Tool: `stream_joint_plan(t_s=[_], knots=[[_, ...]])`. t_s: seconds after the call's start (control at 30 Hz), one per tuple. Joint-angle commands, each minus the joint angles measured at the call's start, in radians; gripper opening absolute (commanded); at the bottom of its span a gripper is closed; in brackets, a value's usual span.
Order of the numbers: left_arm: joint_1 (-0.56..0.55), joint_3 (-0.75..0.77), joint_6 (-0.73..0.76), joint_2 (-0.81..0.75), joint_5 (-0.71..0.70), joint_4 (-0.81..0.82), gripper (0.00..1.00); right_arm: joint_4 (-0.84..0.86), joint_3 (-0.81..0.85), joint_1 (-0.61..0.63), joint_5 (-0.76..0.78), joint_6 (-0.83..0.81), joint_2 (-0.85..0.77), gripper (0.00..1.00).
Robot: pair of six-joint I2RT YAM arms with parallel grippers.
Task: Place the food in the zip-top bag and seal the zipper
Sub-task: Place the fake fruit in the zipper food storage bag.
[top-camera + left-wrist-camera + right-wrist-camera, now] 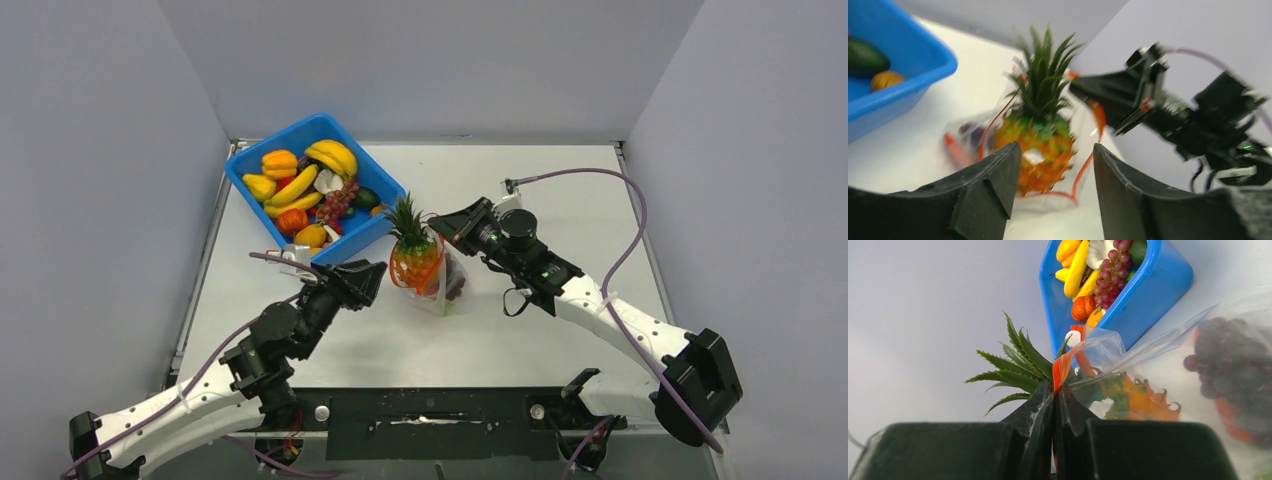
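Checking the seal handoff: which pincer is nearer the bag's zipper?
Right. The right pincer is shut on the zipper at the mouth of the bag; the left pincer is open, short of it, facing the pineapple.

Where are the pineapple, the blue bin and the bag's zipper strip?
pineapple (414,265), top view, orange body.
blue bin (350,240), top view, near wall.
zipper (1061,371), right wrist view, strip's upper end.

A blue bin sits skewed on the pale table's far-left part, seemingly flat.
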Motion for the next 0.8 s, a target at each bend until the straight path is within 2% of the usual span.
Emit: stream_joint_plan(t_s=[0.0,0.03,0.13,0.17,0.27,0.37,0.6,0.77], knots=[[0.002,0.076,-0.134,0.040,0.014,-0.372,0.50,0.138,0.008,-0.010,-0.040,0.017,-0.048,0.00],[0.005,0.093,-0.150,0.059,0.014,-0.402,0.48,0.138,0.008,-0.011,-0.041,0.017,-0.049,0.00],[0.020,0.147,-0.169,0.130,0.040,-0.468,0.28,0.138,0.004,-0.013,-0.043,0.018,-0.053,0.00],[0.026,0.164,-0.175,0.152,0.048,-0.485,0.27,0.139,0.001,-0.013,-0.042,0.019,-0.056,0.00],[0.045,0.186,-0.183,0.202,0.092,-0.489,0.27,0.143,-0.007,-0.019,-0.044,0.022,-0.060,0.00],[0.086,0.163,-0.209,0.221,0.175,-0.427,0.29,0.147,-0.008,-0.020,-0.050,0.024,-0.062,0.00],[0.308,0.050,-0.276,0.206,0.412,-0.242,0.32,0.142,-0.005,-0.023,-0.054,0.024,-0.069,0.00],[0.420,-0.005,-0.327,0.236,0.586,-0.087,0.32,0.144,-0.005,-0.023,-0.056,0.025,-0.070,0.00]])
